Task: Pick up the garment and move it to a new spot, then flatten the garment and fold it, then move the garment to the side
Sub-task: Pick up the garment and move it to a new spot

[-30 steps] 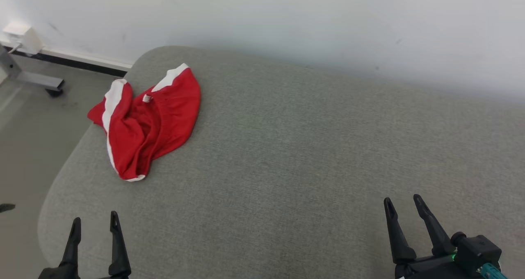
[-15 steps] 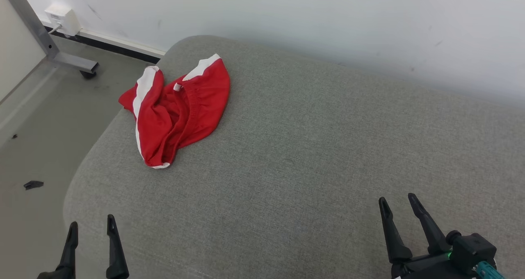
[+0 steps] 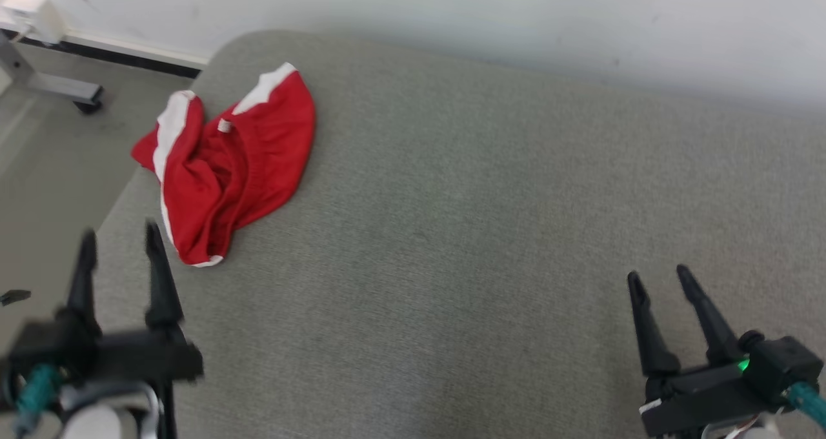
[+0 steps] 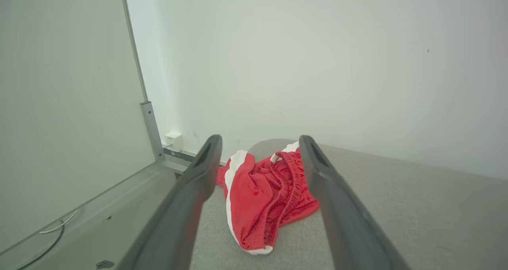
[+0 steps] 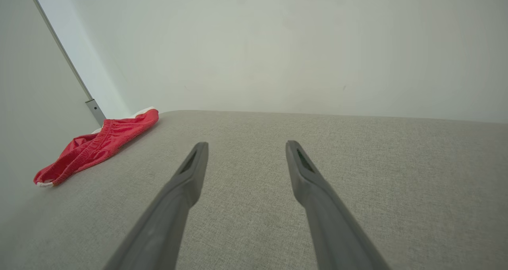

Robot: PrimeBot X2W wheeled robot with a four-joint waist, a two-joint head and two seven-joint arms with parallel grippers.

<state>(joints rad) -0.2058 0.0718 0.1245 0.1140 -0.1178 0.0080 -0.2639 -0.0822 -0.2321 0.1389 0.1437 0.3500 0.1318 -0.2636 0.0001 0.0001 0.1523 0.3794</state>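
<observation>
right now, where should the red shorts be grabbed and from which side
Likely the raised bunched fold at the middle of the red shorts, pinched from above by the open left jaws, nearest them; the edges lie flat against the cushion.

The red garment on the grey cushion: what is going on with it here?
A two-armed robot faces the grey cushion, where the red garment lies crumpled near the far left corner. Nothing holds it. The left gripper is open and points toward it, apart from it; the right gripper, also open, hovers far to the right.
</observation>
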